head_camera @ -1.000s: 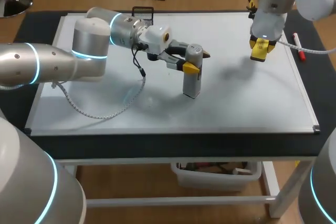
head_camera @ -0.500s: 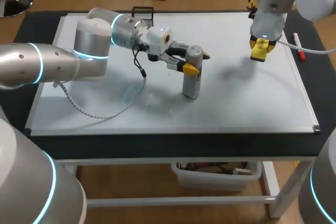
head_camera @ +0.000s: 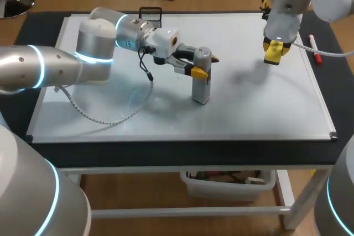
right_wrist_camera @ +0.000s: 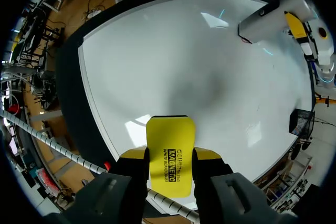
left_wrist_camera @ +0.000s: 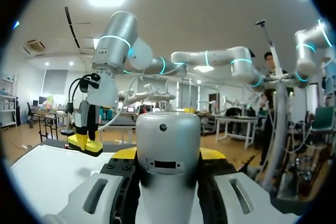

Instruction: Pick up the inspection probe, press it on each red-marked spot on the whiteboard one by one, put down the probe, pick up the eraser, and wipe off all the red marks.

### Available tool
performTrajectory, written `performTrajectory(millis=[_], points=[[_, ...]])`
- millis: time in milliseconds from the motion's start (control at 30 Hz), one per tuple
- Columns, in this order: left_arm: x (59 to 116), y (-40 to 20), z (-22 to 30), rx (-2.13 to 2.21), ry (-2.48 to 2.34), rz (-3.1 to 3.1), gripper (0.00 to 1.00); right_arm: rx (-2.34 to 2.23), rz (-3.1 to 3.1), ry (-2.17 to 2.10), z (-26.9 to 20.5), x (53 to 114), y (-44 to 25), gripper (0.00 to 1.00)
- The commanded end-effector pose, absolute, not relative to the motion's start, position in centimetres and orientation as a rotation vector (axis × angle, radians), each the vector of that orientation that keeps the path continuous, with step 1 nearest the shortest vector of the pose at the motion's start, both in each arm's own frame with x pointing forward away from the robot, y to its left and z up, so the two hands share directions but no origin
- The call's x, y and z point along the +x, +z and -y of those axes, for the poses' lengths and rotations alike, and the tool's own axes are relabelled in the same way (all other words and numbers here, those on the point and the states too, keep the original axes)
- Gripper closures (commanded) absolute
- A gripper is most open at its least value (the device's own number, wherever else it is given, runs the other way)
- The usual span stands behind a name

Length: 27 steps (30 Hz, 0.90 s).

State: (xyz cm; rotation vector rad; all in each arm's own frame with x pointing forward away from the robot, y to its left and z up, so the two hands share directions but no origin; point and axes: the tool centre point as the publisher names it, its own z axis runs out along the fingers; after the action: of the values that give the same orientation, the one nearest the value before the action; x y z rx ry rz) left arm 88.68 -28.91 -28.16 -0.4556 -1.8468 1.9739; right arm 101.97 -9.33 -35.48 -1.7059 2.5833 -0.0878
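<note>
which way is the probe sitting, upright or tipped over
Upright. The probe stands on end on the whiteboard, its top held in the left gripper.

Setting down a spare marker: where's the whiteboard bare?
Bare: near right of the whiteboard, between probe and right edge. Crowded: the middle, where the left gripper holds the probe; far right, the right gripper holds the eraser.
</note>
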Motion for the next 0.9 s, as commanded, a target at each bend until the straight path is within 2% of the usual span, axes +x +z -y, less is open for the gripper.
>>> performTrajectory(millis=[33,567,900], points=[[88.8,-28.7,28.8,-0.458,1.968,1.853,1.0,-1.71,-2.581,-0.089,9.4,102.0,-35.4,1.0],[88.7,-28.5,28.7,-0.459,1.97,1.858,1.0,-1.71,-2.581,-0.089,9.4,102.0,-35.4,1.0],[90.6,-26.8,26.8,-0.455,2.04,1.897,1.0,-1.71,-2.581,-0.089,9.4,102.0,-35.4,1.0]])
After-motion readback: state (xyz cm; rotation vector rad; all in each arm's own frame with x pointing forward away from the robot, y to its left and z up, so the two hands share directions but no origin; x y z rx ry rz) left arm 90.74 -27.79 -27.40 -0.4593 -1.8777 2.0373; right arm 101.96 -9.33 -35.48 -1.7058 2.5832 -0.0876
